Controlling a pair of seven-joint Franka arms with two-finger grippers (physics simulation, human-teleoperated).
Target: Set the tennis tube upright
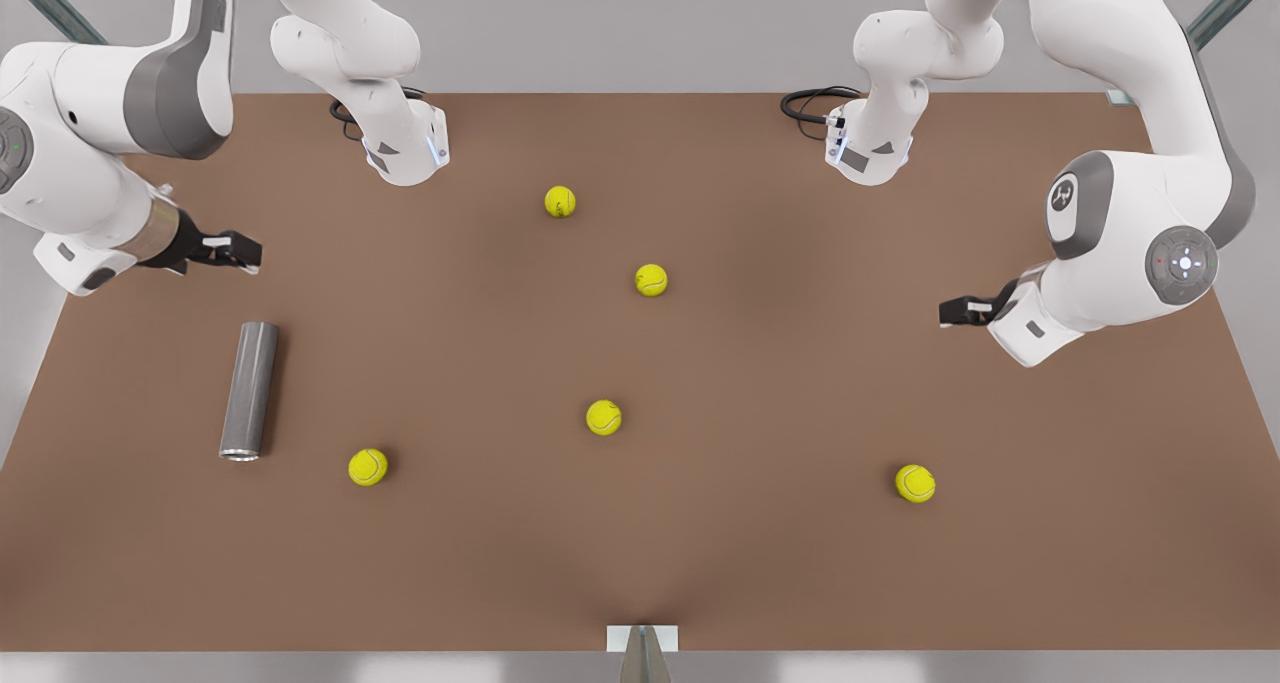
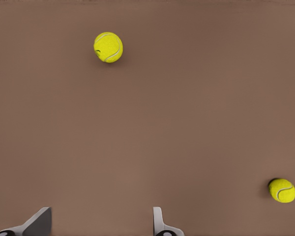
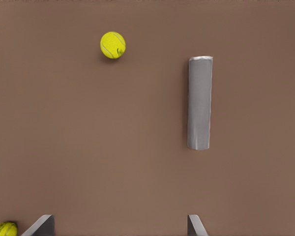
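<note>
Lying flat on the brown table [image 1: 760,563], the tennis tube [image 1: 249,390] sits just ahead of our right gripper [image 1: 232,252] in the front view, lighter rim at its far end; our left gripper [image 1: 962,310] waits well apart. At that range we cannot tell finger spacing. From the left wrist, fingertips [image 2: 39,223] stand wide — tennis balls [image 2: 108,47] beyond. From the right wrist, fingers [image 3: 41,225] spread wide too, the tube ahead and to one side; we should centre over its middle, then tip it; fingertips are in view.
</note>
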